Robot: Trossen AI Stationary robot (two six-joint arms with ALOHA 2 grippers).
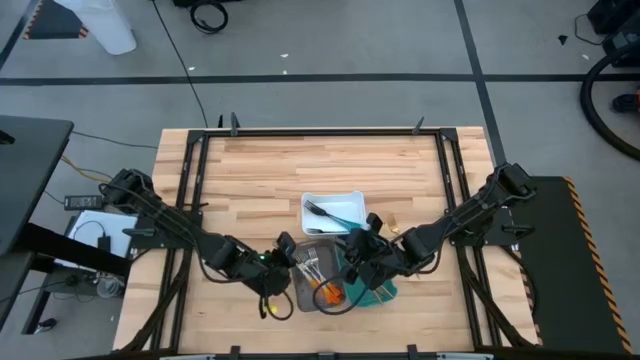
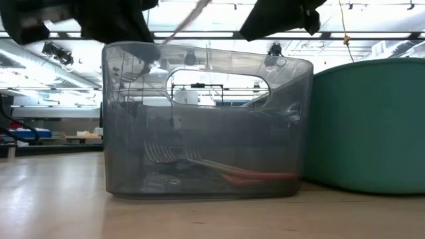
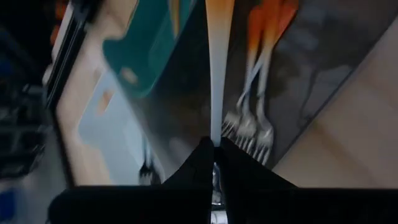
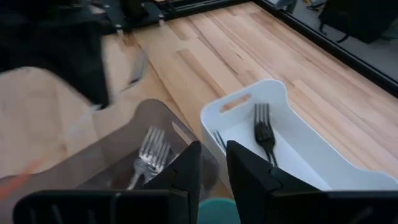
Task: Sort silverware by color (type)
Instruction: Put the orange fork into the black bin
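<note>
Left gripper (image 1: pixel 283 262), lower centre of high view, clamped on orange-handled utensil (image 3: pixel 219 62), probably fork, over grey tray (image 1: pixel 303 292). Right gripper (image 1: pixel 352 252) beside it, fingers apart, empty. Risk: thin pinch slips, utensil drops outside tray; arms crowd, may collide.

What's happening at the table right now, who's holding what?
The left gripper is shut on an orange-handled utensil, holding it over the grey tray, where orange-handled forks already lie. The right gripper hangs open and holds nothing, above the spot where the grey tray, the white tray and the teal tray meet. The white tray holds dark forks. Sorting is partway done.
</note>
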